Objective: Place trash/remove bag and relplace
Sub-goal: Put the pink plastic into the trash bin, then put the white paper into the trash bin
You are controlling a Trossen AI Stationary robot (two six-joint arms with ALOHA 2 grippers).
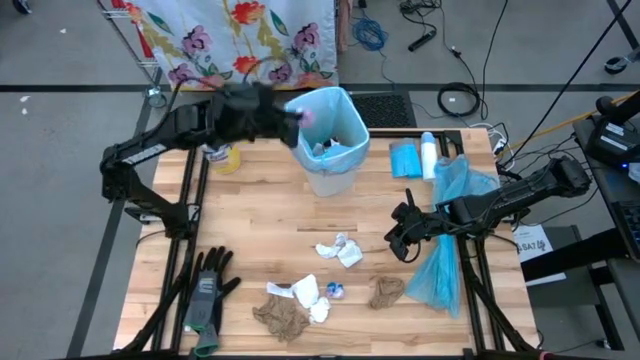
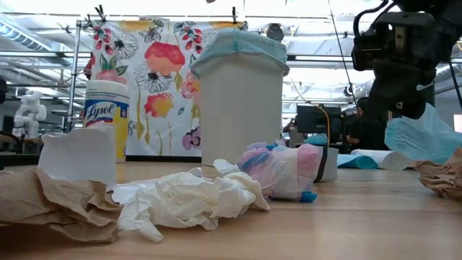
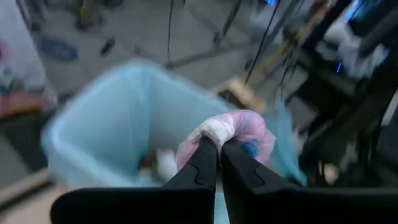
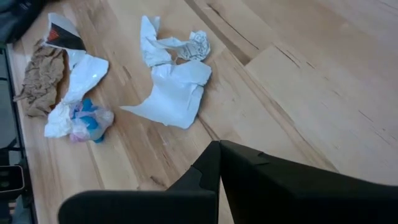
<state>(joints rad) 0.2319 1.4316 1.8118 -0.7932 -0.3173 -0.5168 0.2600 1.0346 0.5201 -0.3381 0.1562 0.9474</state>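
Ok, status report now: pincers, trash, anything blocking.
Left pincer shut on pinkish wad, over the lined bin. Right pincer shut, empty, above the table. Scraps on the table, nothing blocking the bin mouth.

Black-and-grey gloves (image 1: pixel 208 290) lie near a crumpled brown paper.

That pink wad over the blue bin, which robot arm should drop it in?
The left arm, I'd say. Its gripper is shut on the pink wad right above the bin. The right gripper is shut, empty, off near the blue bag.
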